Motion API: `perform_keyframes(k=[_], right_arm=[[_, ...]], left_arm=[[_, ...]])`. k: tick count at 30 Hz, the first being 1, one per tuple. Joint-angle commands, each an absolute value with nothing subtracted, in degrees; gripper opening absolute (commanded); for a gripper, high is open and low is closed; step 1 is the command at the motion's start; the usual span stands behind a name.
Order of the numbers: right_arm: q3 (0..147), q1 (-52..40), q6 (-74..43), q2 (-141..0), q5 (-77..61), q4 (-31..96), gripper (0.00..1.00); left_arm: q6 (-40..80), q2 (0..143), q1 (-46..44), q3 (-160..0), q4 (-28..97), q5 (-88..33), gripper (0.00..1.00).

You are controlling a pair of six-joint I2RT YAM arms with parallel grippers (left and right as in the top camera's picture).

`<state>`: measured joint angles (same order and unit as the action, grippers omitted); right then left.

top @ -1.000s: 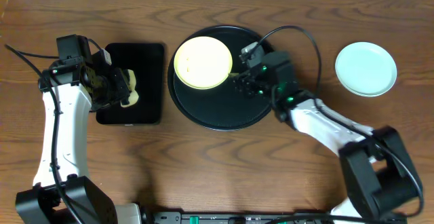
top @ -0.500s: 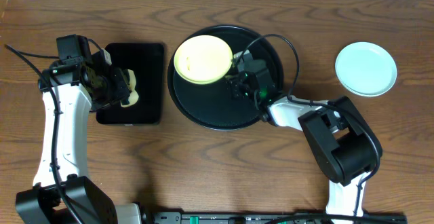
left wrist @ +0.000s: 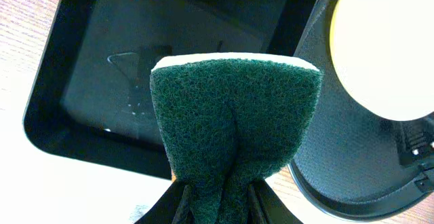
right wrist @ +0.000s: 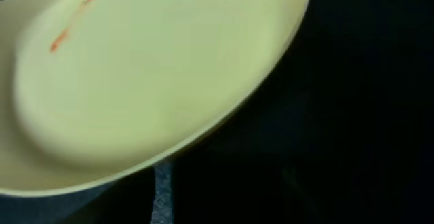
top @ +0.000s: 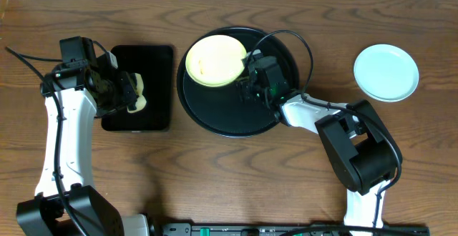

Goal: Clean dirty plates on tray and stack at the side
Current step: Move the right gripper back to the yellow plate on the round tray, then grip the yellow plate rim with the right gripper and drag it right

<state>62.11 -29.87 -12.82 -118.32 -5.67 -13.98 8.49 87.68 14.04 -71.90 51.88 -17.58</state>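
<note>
The pale yellow plate [top: 213, 59] lies at the far left of the round black tray [top: 236, 116], its right edge raised so that it tilts. My right gripper [top: 246, 81] is open at that rim. In the right wrist view the yellow plate [right wrist: 149, 68] fills the upper left and has small orange smears, with the tray [right wrist: 352, 115] dark below it and one finger [right wrist: 163, 180] under the rim. A mint-blue plate [top: 386, 71] sits on the table at the right. My left gripper [top: 129, 93] is shut on a green sponge [left wrist: 234, 122].
A black rectangular tray [top: 154, 61] lies on the left under the sponge, and it also shows in the left wrist view [left wrist: 102, 68]. The right arm's cable loops over the round tray's far side. Bare wooden table lies between the round tray and the mint-blue plate.
My right gripper has moved down at the yellow plate's rim. The plate has tipped up and shifted slightly toward the back. The left arm has not moved.
</note>
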Motion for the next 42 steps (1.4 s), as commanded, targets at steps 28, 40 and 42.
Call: perform_keyframes(k=[28, 40, 42], right_arm=[[78.17, -26.37, -19.92, -118.1, -6.98, 8.45, 0.44], [78.22, -27.83, -17.65, -125.54, -4.25, 0.62, 0.26], [78.22, -27.62, -16.95, -123.92, -3.18, 0.82, 0.14]], left_arm=[[7.31, 92.44, 14.06, -71.46, 52.45, -16.84, 0.08], [7.29, 92.44, 14.06, -71.46, 52.45, -16.84, 0.08], [7.29, 92.44, 14.06, -71.46, 52.42, -16.84, 0.08]])
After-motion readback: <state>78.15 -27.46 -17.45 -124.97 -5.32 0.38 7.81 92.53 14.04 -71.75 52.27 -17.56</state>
